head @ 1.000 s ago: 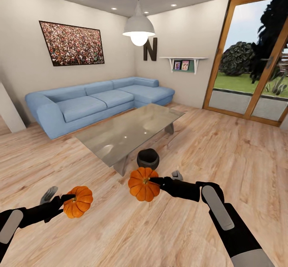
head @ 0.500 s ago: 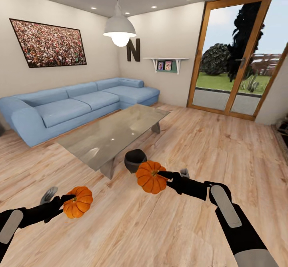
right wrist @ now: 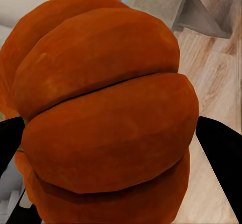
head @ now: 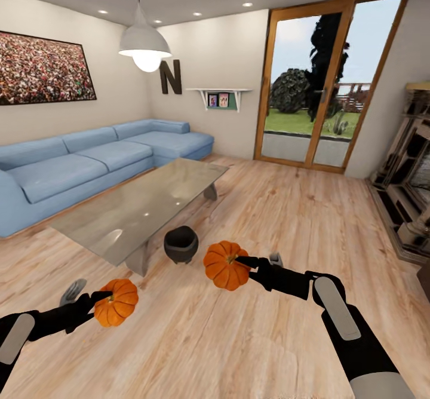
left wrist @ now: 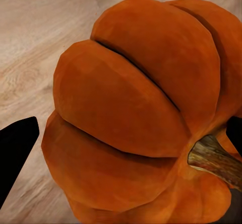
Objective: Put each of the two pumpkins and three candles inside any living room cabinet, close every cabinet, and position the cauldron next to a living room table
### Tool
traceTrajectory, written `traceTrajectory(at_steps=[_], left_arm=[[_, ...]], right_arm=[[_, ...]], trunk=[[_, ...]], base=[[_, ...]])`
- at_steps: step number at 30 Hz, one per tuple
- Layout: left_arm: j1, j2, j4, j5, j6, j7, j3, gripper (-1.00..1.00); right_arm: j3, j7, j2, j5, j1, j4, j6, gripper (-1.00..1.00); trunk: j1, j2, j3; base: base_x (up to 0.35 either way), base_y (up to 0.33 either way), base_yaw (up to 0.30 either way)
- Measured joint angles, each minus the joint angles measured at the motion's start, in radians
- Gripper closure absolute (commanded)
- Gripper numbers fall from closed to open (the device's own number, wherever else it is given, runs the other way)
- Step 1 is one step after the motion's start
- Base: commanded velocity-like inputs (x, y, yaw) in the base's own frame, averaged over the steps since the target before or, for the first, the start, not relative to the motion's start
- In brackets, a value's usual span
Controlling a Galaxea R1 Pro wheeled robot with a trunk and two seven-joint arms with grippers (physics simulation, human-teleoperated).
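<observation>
The left gripper (head: 98,304) is closed on one pumpkin (head: 117,302), the right gripper (head: 242,264) on the other pumpkin (head: 226,265), both held above the floor (head: 286,220). The cauldron (head: 181,245) stands just beside the table's (head: 143,205) near corner. Carrying them to a cabinet probably needs both grips kept firm and level.

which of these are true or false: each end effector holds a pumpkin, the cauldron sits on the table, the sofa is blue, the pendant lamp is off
1. Each end effector holds a pumpkin: true. The left end effector grips one pumpkin, the right end effector the other pumpkin.
2. The cauldron sits on the table: false. It stands on the floor beside the table's near end.
3. The sofa is blue: true.
4. The pendant lamp is off: false. Its bulb glows.
</observation>
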Motion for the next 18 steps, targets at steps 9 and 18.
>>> traceTrajectory(at_steps=[9,18], left_arm=[[0.0,0.0,0.002,-0.003,0.0,0.0,-0.001,1.0],[0.0,0.0,0.006,-0.01,-0.001,0.0,-0.002,1.0]], right_arm=[[-0.002,0.0,0.0,-0.003,0.0,0.021,-0.001,1.0],[-0.003,0.0,0.0,-0.006,0.0,0.024,-0.001,1.0]], trunk=[[0.0,0.0,0.006],[0.0,0.0,0.009]], base=[[0.003,-0.003,-0.277],[0.165,-0.163,-0.108]])
